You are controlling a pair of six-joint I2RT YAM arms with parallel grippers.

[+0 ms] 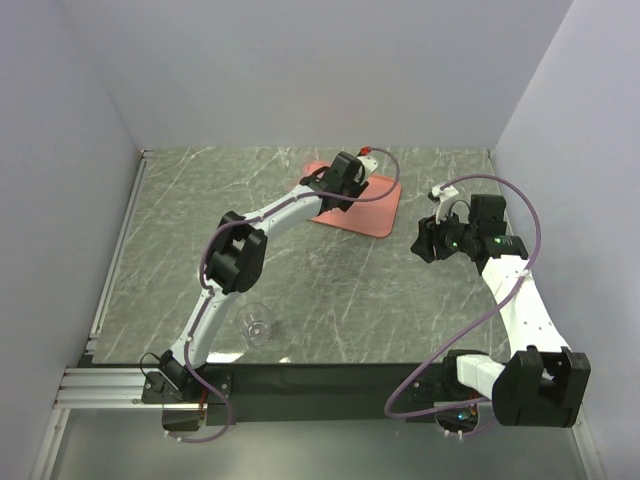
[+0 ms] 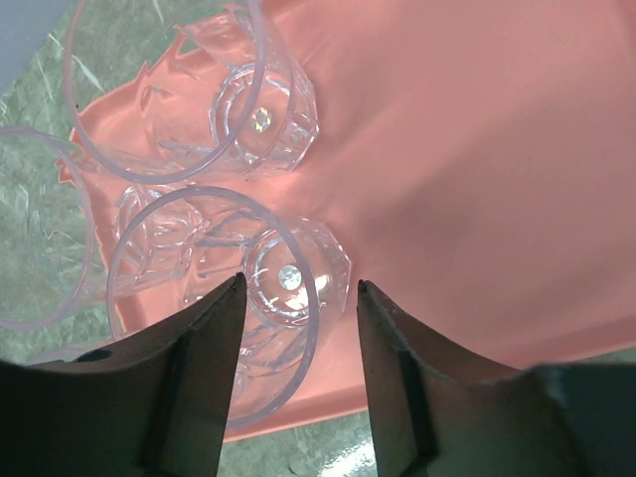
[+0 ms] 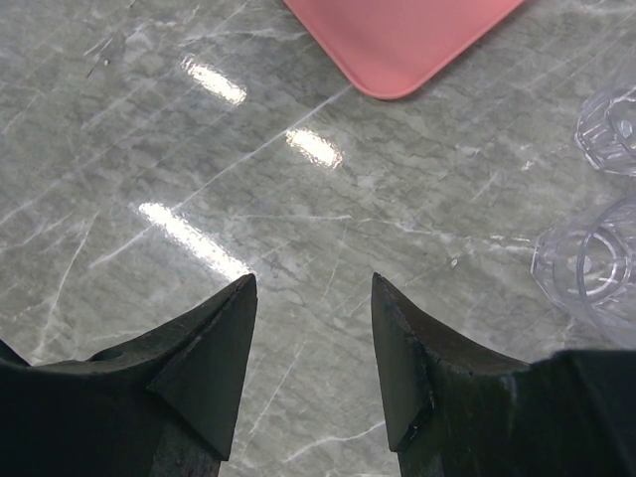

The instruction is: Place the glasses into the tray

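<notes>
Top external: tray point(image 1: 375, 215) far-centre on desk point(image 1: 330, 290); left end effector point(image 1: 347, 180) over it, right end effector point(image 1: 424, 243) off to tray's right; lone glass point(image 1: 258, 325) on desk by left arm point(image 1: 235, 255), seen in no wrist view. Left wrist only: several glasses point(image 2: 248, 109) bunched at tray point(image 2: 477, 179) corner; left end effector point(image 2: 298, 281) jaws apart, upright glass point(image 2: 288, 303) below betw. them, right finger point(image 2: 397, 368) clear of it. Right wrist only: right end effector point(image 3: 310, 298) jaws apart, nothing betw., over desk point(image 3: 199, 149); two more glasses point(image 3: 588, 263) on desk near tray point(image 3: 397, 40) corner.

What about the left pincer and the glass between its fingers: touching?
Cannot tell. Left wrist view: tray shows between glass and one finger, but the other finger overlaps the clear rim.
</notes>
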